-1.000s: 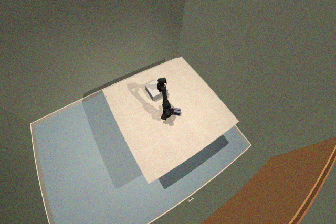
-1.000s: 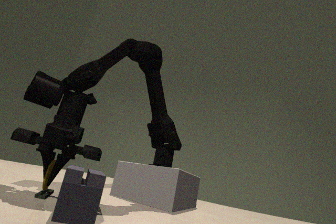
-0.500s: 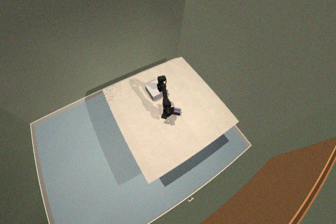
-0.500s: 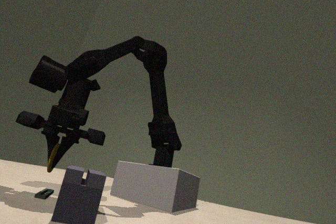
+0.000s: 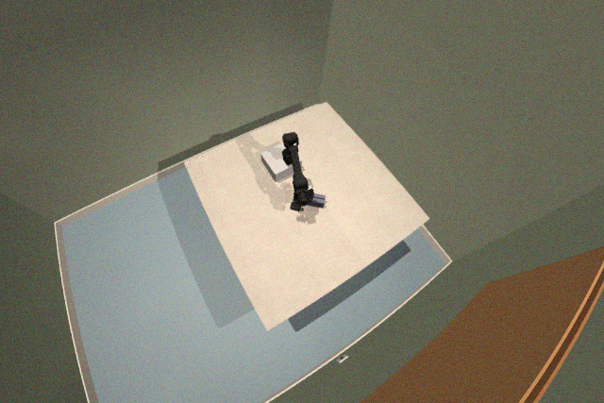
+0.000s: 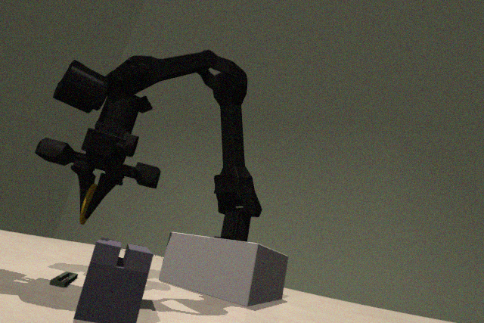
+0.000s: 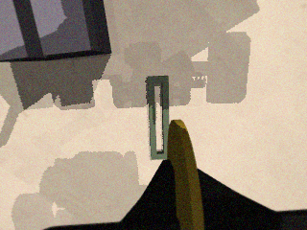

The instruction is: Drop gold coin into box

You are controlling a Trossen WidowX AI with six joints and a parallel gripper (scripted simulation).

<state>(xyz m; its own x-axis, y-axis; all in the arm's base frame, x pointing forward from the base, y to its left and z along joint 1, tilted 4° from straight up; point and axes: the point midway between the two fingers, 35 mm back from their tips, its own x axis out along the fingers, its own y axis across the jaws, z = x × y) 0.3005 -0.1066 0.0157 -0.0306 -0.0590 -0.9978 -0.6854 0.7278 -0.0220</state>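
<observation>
The gold coin [image 6: 88, 201] [image 7: 185, 187] is held on edge between the two black fingers of my gripper [image 6: 85, 213] [image 7: 172, 167], which is shut on it. In the exterior view the coin hangs tilted, well above the table. The dark-green holder [image 6: 57, 284] [image 7: 153, 139] lies on the table below, its groove empty. The grey box [image 5: 318, 203] [image 6: 111, 292] [image 7: 54, 21] has a narrow slot in its lid; it stands beside the holder, at the upper left in the wrist view. The coin is clear of both. In the top view the coin and holder cannot be made out.
A larger light-grey block [image 5: 274, 162] [image 6: 209, 266] stands by the arm's base. The cream table top [image 5: 311, 266] ends in open edges above a blue floor area [image 5: 146, 266]. Shadows of the arm fall around the holder.
</observation>
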